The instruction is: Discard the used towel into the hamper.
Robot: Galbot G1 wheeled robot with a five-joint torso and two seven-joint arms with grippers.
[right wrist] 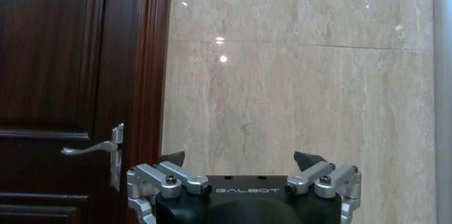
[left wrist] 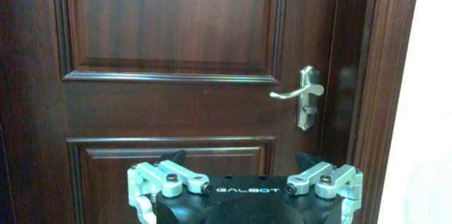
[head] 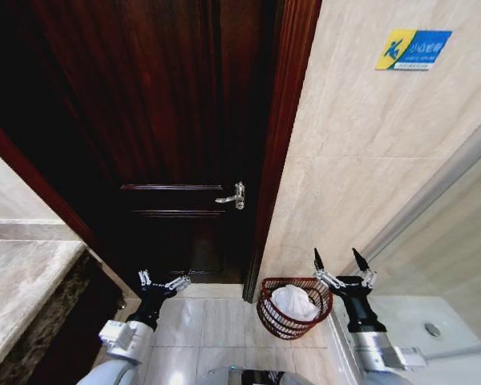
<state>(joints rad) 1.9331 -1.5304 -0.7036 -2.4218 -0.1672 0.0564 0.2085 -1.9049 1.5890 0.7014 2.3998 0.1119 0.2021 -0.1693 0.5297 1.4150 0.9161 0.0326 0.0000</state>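
Two grippers are held well above the tiled floor (head: pixel 216 321), both with fingers spread wide and gripping nothing. The right gripper (head: pixel 339 259) is hovering high above and to the right of the hamper's (head: pixel 266 307) rim, on the side toward the shower glass (head: pixel 457 241), its dark fingertips pointing at the marble wall (head: pixel 361 144). The hamper is standing on the floor against the foot of that wall, just beside the door frame (head: pixel 280 144), and a white towel (head: pixel 295 303) is lying bunched inside it. The left gripper (head: pixel 163 278) is waiting well apart from the hamper, facing the dark wooden door (head: pixel 176 120) below its silver handle (head: pixel 232 196), near the stone counter's (head: pixel 16 281) edge.
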